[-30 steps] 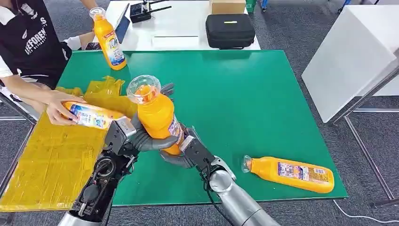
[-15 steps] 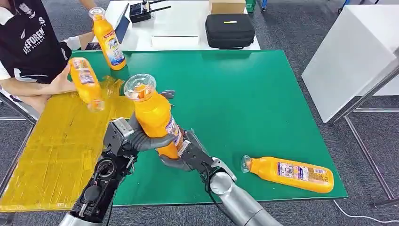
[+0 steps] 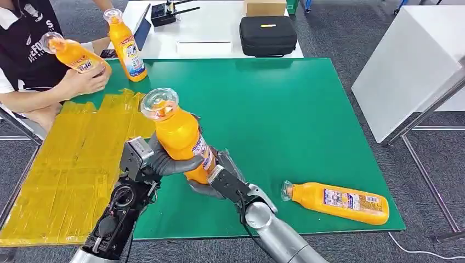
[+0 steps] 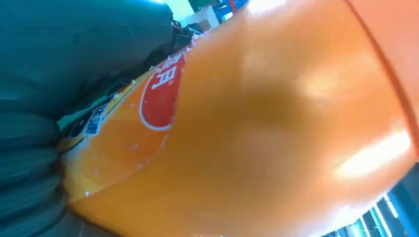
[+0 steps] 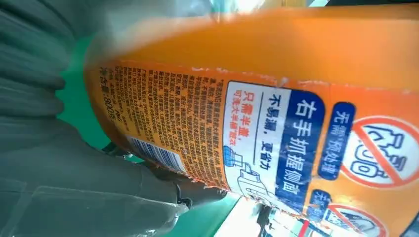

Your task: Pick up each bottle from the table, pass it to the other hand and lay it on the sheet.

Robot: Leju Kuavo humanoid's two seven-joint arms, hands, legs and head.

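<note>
Above the near middle of the green table (image 3: 285, 109), an orange plastic bottle (image 3: 181, 137) stands nearly upright, its clear round cap tipped toward eleven o'clock. The left hand (image 3: 164, 161) wraps grey fingers around the bottle's smooth, glossy upper body from nine o'clock. The right hand (image 3: 214, 181) cups its base from five o'clock, touching the printed label; whether it grips firmly cannot be told. At four o'clock from them a second bottle (image 3: 337, 201) lies on its side on the table, cap pointing toward the hands. The crinkled yellow sheet (image 3: 66, 170) covers the table's left side at nine o'clock. At eleven o'clock a third bottle (image 3: 127, 46) stands upright on the far edge. A person's hand (image 3: 88, 79) holds a fourth bottle (image 3: 74, 53) tilted there. A black zipped case (image 3: 267, 35) rests on the white table (image 3: 214, 27) at twelve o'clock.
</note>
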